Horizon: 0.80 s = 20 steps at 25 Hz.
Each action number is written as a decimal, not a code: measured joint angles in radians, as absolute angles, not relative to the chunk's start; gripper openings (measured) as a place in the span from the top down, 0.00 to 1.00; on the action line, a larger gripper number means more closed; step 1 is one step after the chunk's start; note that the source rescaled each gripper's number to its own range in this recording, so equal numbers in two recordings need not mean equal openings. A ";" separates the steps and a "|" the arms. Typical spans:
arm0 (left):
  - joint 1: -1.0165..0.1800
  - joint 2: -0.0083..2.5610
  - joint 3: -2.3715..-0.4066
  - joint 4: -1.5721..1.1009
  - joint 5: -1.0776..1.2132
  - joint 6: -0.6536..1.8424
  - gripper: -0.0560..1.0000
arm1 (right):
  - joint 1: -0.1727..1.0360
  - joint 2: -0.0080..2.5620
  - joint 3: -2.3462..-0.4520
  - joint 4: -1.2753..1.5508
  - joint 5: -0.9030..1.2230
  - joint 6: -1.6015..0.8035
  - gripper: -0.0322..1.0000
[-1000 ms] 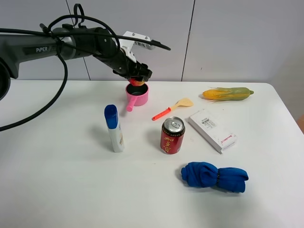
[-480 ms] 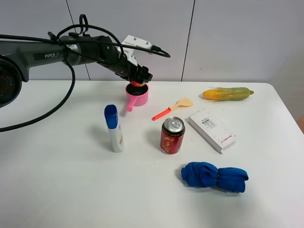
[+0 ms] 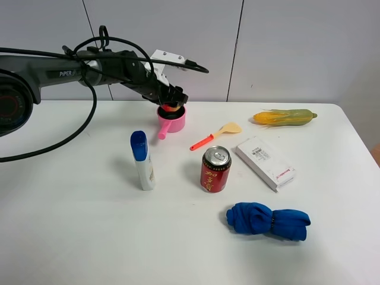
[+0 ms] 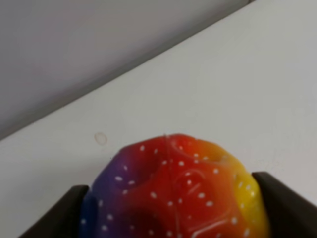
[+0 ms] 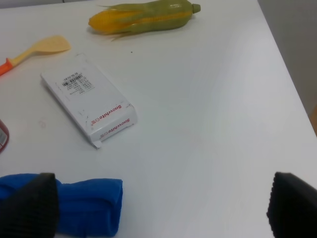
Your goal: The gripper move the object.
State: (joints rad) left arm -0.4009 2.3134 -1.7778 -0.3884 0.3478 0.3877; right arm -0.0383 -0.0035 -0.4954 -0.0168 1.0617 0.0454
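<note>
My left gripper [image 3: 173, 101] is shut on the object, a small bumpy red-to-yellow ball [image 3: 172, 107], and holds it at the mouth of a pink cup [image 3: 172, 123] at the back of the table. In the left wrist view the ball [image 4: 178, 193] sits between the two dark fingers [image 4: 285, 206], with a purple patch on one side. My right gripper [image 5: 158, 210] is open and empty, with its fingertips [image 5: 27, 206] wide apart above the table near a blue cloth [image 5: 84, 206]. The right arm does not show in the exterior view.
A blue-capped bottle [image 3: 142, 160], a red soda can [image 3: 215, 169], an orange-handled spatula [image 3: 215, 136], a white box [image 3: 265, 162], a yellow-green corn cob [image 3: 284, 117] and the rolled blue cloth [image 3: 267, 220] lie on the white table [image 3: 71, 225].
My left gripper has come down with the ball, from just above the pink cup to its mouth. The other objects have not moved.
</note>
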 joint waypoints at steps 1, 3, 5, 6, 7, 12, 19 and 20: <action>-0.401 2.315 -1.778 -0.391 0.349 0.388 0.92 | -0.038 -0.003 -0.495 -0.017 1.062 0.045 0.00; -0.401 2.318 -1.778 -0.392 0.350 0.388 0.92 | -0.038 -0.003 -0.495 -0.017 1.062 0.045 0.00; -0.401 2.320 -1.778 -0.392 0.350 0.388 0.92 | -0.038 -0.003 -0.495 -0.017 1.062 0.045 0.00; -0.401 2.320 -1.778 -0.392 0.350 0.388 0.90 | -0.038 -0.003 -0.495 -0.017 1.062 0.045 0.00; -0.401 2.320 -1.778 -0.392 0.349 0.387 0.79 | -0.038 -0.003 -0.495 -0.017 1.062 0.045 0.00; -0.401 2.320 -1.778 -0.395 0.305 0.380 0.10 | -0.038 -0.003 -0.495 -0.017 1.062 0.045 0.00; -0.401 2.303 -1.778 -0.410 0.298 0.360 0.02 | -0.038 -0.003 -0.495 -0.017 1.062 0.045 0.00; -0.401 2.289 -1.778 -0.410 0.298 0.355 0.01 | -0.038 -0.003 -0.495 -0.017 1.062 0.045 0.00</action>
